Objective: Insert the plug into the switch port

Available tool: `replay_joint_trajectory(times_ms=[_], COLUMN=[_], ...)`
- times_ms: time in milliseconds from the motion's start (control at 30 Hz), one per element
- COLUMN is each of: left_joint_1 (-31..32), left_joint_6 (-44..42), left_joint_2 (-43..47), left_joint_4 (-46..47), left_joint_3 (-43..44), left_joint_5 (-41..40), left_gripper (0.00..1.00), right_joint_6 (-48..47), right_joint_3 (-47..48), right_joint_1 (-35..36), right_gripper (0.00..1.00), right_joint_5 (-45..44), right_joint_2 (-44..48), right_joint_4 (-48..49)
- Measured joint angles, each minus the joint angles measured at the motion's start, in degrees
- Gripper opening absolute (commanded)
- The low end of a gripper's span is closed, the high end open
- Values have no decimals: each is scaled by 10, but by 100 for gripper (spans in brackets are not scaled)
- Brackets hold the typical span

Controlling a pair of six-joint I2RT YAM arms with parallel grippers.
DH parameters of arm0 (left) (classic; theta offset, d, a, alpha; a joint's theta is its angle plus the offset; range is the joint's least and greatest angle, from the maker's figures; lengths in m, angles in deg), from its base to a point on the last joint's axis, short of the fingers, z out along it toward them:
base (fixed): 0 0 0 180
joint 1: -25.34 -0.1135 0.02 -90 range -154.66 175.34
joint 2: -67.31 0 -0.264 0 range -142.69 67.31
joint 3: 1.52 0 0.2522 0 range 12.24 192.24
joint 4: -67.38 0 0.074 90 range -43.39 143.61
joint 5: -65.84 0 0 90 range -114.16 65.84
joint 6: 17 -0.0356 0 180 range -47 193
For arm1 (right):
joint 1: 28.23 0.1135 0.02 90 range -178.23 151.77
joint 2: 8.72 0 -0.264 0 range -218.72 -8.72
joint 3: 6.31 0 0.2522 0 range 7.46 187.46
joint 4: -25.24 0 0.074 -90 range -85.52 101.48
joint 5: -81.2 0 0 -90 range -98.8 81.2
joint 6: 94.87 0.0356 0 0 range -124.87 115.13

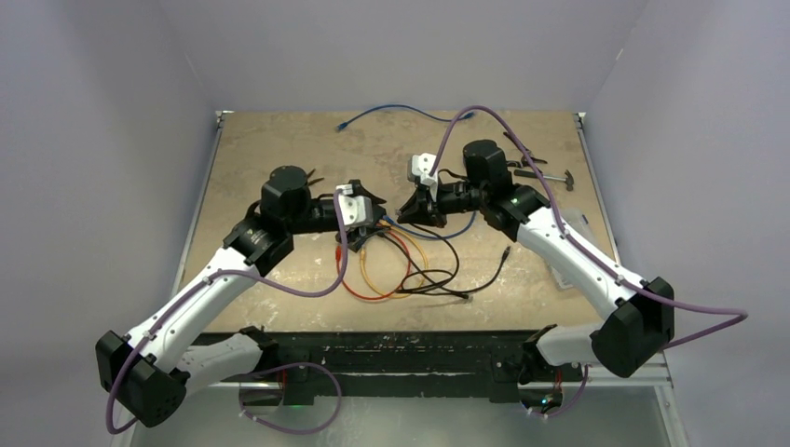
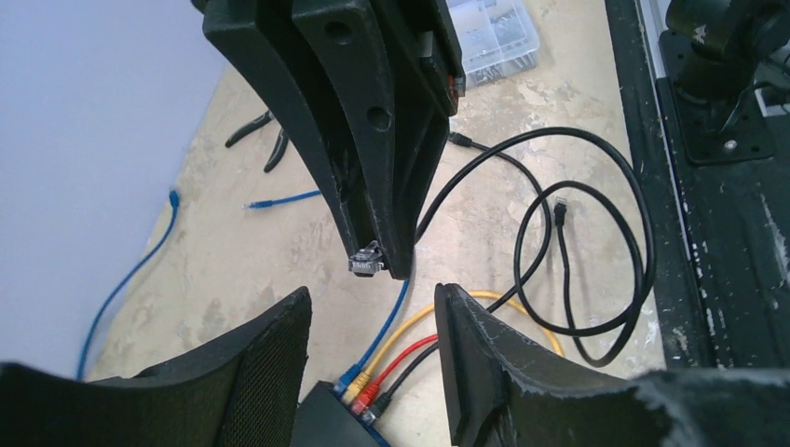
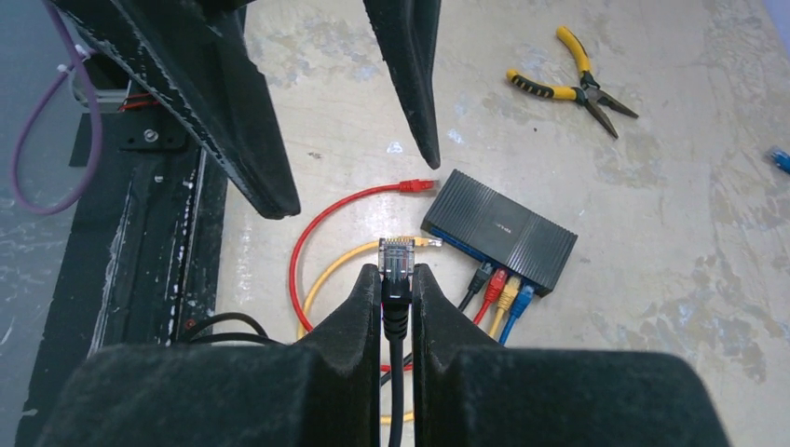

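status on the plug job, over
right gripper shut on clear plug of black cable. left gripper open over small flat black switch box. plug not in yet. black, red, yellow, blue cables already in its ports.

Soft, even light fell from above onto the table (image 1: 279, 158), with no glare, and the arms threw only faint, diffuse shadows on it. The top view was slightly soft, and thin cables lost detail. In the right wrist view the plug (image 3: 396, 253), switch (image 3: 498, 228) and yellow-handled pliers (image 3: 568, 84) were crisp. The fingers (image 3: 279, 372) of the right gripper (image 3: 396, 272) at the bottom edge were blurred and nearly featureless black. The left wrist view looked cooler: the wall (image 2: 84, 140) washed out pale blue, and the fingers (image 2: 522, 372) of the left gripper (image 2: 373, 293) were out of focus.
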Motion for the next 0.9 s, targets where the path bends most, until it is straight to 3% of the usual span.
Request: replay_joint_trajectory(times_ms=[400, 733, 900], left_joint_1=[0, -2, -2], left_joint_6=[-45, -46, -53], left_joint_2=[-58, -87, -96], left_joint_4=[-3, -15, -34], left_joint_3=[17, 43, 54], left_joint_5=[36, 63, 73], left_gripper=[35, 30, 33], right_joint_6=[-29, -36, -39], right_joint_3=[14, 18, 18], right_joint_1=[0, -1, -1], right_gripper=[1, 1, 1], right_joint_5=[19, 27, 27], right_joint_2=[0, -1, -2], right_joint_4=[-36, -43, -48])
